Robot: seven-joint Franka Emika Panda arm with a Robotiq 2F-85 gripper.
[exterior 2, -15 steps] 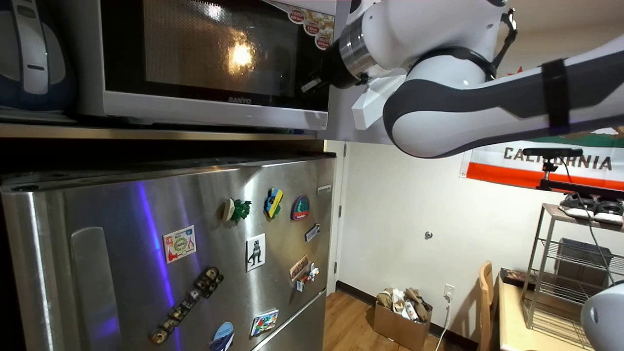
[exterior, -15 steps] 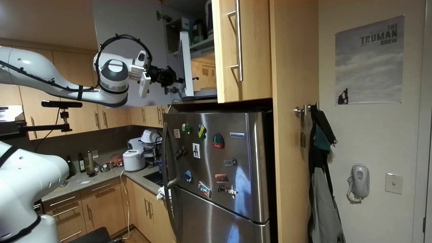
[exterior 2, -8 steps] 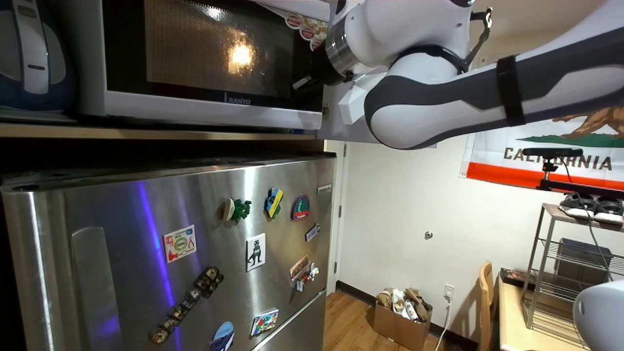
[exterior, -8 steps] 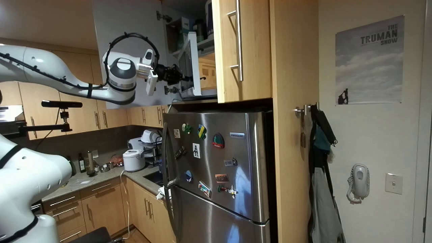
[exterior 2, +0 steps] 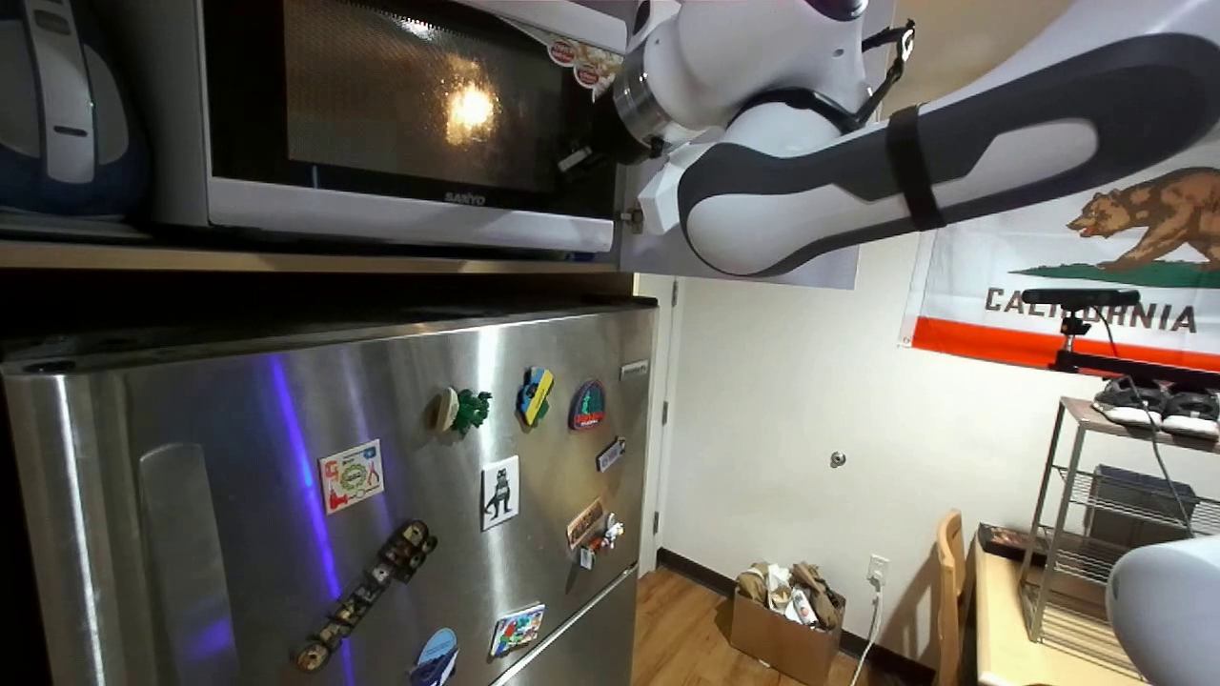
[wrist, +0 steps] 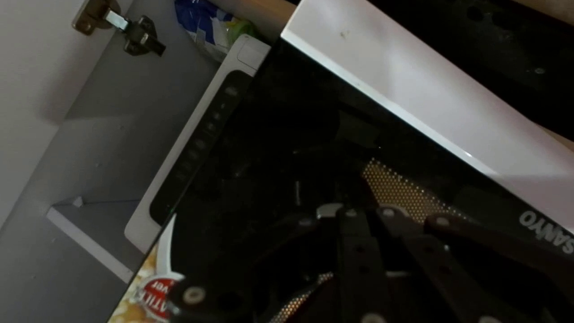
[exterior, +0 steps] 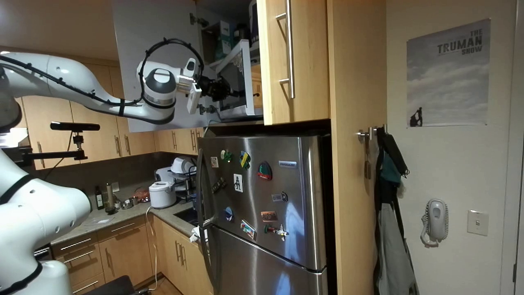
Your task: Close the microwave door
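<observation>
The microwave door point(exterior: 247, 76) is partly open, with a light frame and dark glass. The lit inside shows past its free edge in an exterior view. The door, marked SANYO, also shows from its front in an exterior view point(exterior 2: 381, 202) and fills much of the wrist view point(wrist: 385, 58). My gripper point(exterior: 240, 94) is at the door's glass near the free edge, in both exterior views point(exterior 2: 575, 160). It looks shut and holds nothing. In the wrist view the gripper point(wrist: 358, 196) is dark against the glass; whether the tips touch it is hard to tell.
The control panel point(wrist: 197, 148) shows beyond the door's free edge. A grey cabinet door point(exterior: 159, 37) stands open behind the arm. A wooden cabinet door point(exterior: 305, 61) stands at the other side. The steel fridge point(exterior: 262, 143) is below. A blue-grey object point(exterior 2: 71, 143) stands beside the microwave.
My gripper has moved toward the microwave, rightward in an exterior view. The door has swung with it, narrowing the opening; more of its front glass shows. The gripper stays shut.
</observation>
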